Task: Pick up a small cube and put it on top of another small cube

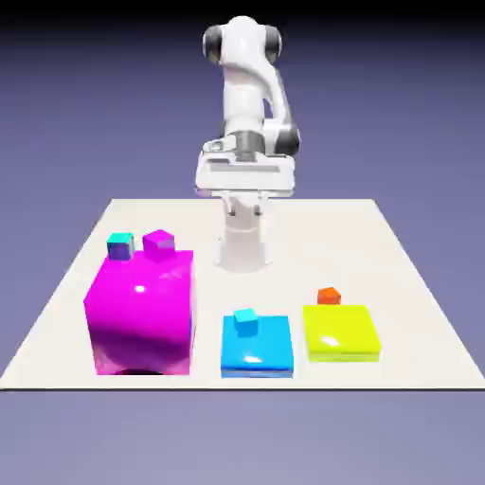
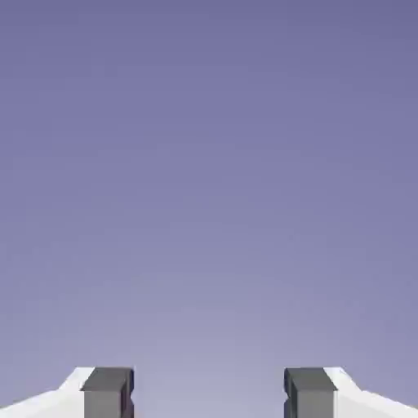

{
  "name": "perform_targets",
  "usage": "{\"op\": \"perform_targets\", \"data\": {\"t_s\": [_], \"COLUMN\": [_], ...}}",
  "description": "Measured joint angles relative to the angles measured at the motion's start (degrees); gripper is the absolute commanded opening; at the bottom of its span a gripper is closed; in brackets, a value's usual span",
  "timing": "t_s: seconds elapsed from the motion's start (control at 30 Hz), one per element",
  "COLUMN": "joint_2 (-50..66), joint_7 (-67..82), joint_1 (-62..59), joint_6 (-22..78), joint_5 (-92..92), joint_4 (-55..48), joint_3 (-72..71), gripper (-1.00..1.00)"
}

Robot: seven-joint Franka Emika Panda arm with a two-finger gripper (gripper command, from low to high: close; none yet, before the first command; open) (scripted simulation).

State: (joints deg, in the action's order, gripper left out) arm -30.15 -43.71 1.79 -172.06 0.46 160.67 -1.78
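Note:
My gripper (image 1: 244,206) hangs high over the far middle of the table, away from every cube. In the hand view the gripper (image 2: 208,396) is open, with only the backdrop between its grey fingertips (image 2: 107,392). A small magenta cube (image 1: 158,243) sits on top of the big magenta cube (image 1: 142,317). A small cube with a cyan top (image 1: 119,246) is at that big cube's back left corner. A small cyan cube (image 1: 245,322) rests on the flat blue block (image 1: 270,350). A small orange-red cube (image 1: 329,296) is just behind the flat yellow block (image 1: 341,333).
The white table (image 1: 398,275) carries the three big blocks along its near edge. The robot's white base column (image 1: 243,244) stands at the far middle, between the magenta and yellow blocks.

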Motion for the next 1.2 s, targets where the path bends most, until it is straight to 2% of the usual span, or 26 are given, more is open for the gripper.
{"op": "perform_targets", "data": {"t_s": [0.57,0.8,0.83,0.9,1.1,1.2], "joint_2": [34.0,46.45,47.41,47.42,34.97,33.39], "joint_7": [-16.98,-21.93,-22.31,-22.31,-17.31,-15.38], "joint_1": [14.83,20.33,20.75,20.75,15.37,13.27], "joint_6": [26.48,14.46,13.52,13.52,25.53,27.92], "joint_5": [6.28,-0.93,-1.49,-1.49,5.79,5.56], "joint_4": [-4.44,-4.44,-4.44,-4.44,-4.44,-5.42], "joint_3": [-24.11,-17.41,-16.89,-16.89,-23.62,-22.08], "gripper": [0.0,0.0,-1.0,-1.0,-1.0,-1.0]}}
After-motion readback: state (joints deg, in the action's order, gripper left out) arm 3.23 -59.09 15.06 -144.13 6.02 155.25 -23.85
